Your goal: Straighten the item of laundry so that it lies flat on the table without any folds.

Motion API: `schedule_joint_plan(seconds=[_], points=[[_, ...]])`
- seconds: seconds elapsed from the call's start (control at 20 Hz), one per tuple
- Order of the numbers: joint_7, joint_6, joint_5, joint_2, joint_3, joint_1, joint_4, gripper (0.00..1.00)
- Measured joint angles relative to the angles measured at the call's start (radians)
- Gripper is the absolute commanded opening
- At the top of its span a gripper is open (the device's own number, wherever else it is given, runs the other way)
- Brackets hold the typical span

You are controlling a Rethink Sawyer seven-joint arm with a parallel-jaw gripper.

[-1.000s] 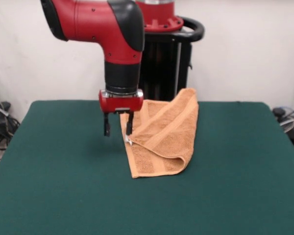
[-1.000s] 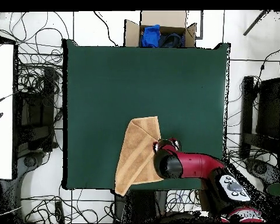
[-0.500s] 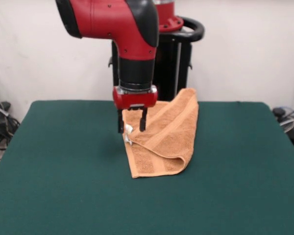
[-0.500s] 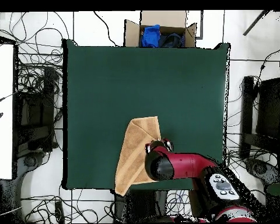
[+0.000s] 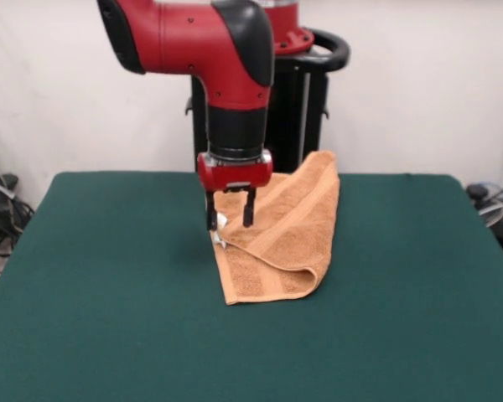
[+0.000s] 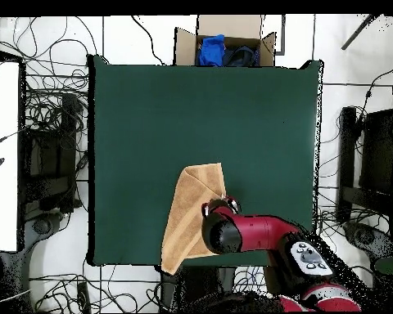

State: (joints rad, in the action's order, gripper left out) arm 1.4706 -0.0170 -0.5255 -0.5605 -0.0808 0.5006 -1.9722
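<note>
Towel (image 5: 281, 230) is folded over on the bench (image 5: 109, 318), not flat. We see a diagonal flap doubled across the top layer, with a rounded fold at the corner nearest the front camera. One woven band runs along the flap, another shows on the lower layer. The towel's far end reaches the bench edge by the black pedestal (image 5: 277, 109); from overhead the towel (image 6: 191, 217) hangs slightly past that edge of the bench (image 6: 151, 123).

White tag (image 5: 220, 223) sits at the towel's edge, just beside the pincer tips.

Pincer (image 5: 230, 219) points straight down over that tag-side edge of the towel. Its two black fingers (image 5: 248, 213) stand apart, with nothing clamped between them. One finger is over the towel; the other is at the tag, near the cloth's edge. We can't tell whether the tips touch the fabric or hover just above it.

Overhead, the red arm (image 6: 257, 233) covers the pincer and the towel's side nearest it, so only the front view shows the fingers.

Cardboard box (image 6: 224, 45) with blue and dark items sits off the bench, on the side opposite the towel. Cables lie on the floor around the bench.
</note>
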Motion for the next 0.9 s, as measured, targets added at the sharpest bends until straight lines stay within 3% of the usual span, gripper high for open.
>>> schedule_joint_plan(seconds=[0.9], points=[[0.000,0.082,-0.001,0.098,0.002,0.024,0.001,1.00]])
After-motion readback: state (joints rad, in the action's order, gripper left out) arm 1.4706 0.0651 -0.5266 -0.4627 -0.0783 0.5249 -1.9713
